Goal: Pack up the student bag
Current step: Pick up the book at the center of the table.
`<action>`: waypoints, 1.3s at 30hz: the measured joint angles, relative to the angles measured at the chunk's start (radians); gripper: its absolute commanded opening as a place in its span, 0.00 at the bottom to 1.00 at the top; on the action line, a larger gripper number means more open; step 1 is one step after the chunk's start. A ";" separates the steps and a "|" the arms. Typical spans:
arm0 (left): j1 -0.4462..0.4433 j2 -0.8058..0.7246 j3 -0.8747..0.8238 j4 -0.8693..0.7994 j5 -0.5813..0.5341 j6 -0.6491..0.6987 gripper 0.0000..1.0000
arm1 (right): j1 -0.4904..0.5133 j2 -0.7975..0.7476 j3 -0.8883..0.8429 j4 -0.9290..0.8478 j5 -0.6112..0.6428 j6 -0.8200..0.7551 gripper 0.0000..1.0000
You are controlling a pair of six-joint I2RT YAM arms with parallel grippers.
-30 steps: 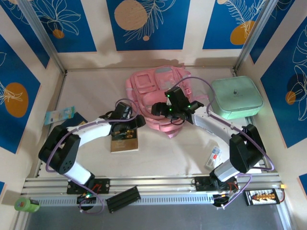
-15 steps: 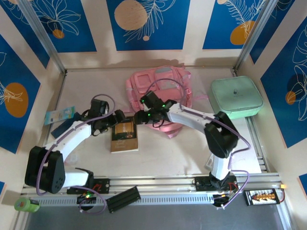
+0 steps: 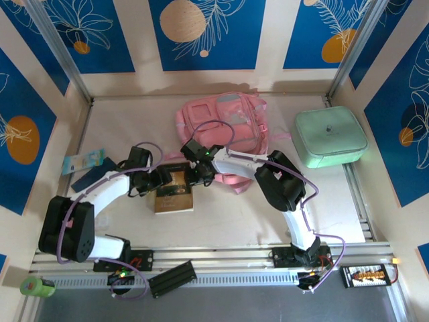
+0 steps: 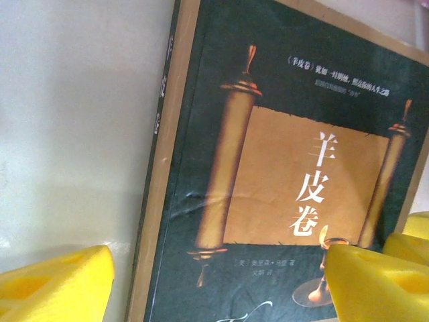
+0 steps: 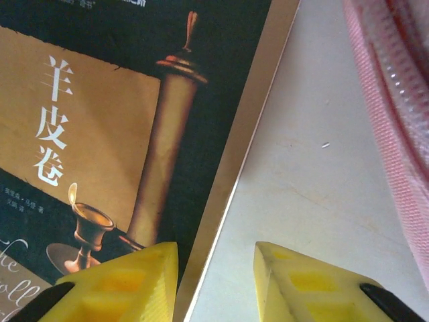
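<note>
1. The student bag (image 3: 224,127), a large pink fabric backpack with zip pockets on its front, lies flat at the back middle of the pale table (image 3: 228,215). In the right wrist view its pink edge and a zip (image 5: 395,94) run down the right side.
2. A dark-covered paperback book (image 3: 173,194) with a golden scroll picture and white Chinese characters lies flat on the table, just in front of the bag's near left corner and apart from it.
3. The left gripper (image 3: 161,180) hangs low over the book's left side. In its wrist view the gripper (image 4: 214,288) stands wide open: one yellow fingertip (image 4: 53,282) is over bare table (image 4: 74,121), the other over the book cover (image 4: 281,168), with the book's spine edge between them.
4. The right gripper (image 3: 200,176) is low over the book's far right corner, beside the bag. In its wrist view the gripper (image 5: 214,282) is partly open, nothing pinched: one yellow fingertip (image 5: 114,285) is over the cover (image 5: 100,121), the other over the table (image 5: 301,188), the book's edge between them.
5. A mint-green rounded rectangular case (image 3: 330,136) sits to the right of the bag, well apart from the book.
6. A light blue flat packet (image 3: 84,161) lies at the table's left edge.
</note>
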 measured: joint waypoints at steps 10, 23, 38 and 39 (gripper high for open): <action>0.000 0.038 -0.003 0.003 0.038 0.018 0.71 | -0.008 0.025 0.029 -0.021 -0.005 0.001 0.26; 0.002 0.044 -0.002 0.002 0.093 0.026 0.72 | -0.020 0.028 0.034 -0.022 -0.008 0.000 0.22; 0.008 -0.130 0.066 -0.060 0.244 0.006 0.57 | -0.040 0.029 0.039 -0.033 0.000 0.001 0.14; 0.009 -0.126 0.066 -0.059 0.246 0.002 0.57 | -0.040 0.030 0.040 -0.034 0.002 0.001 0.14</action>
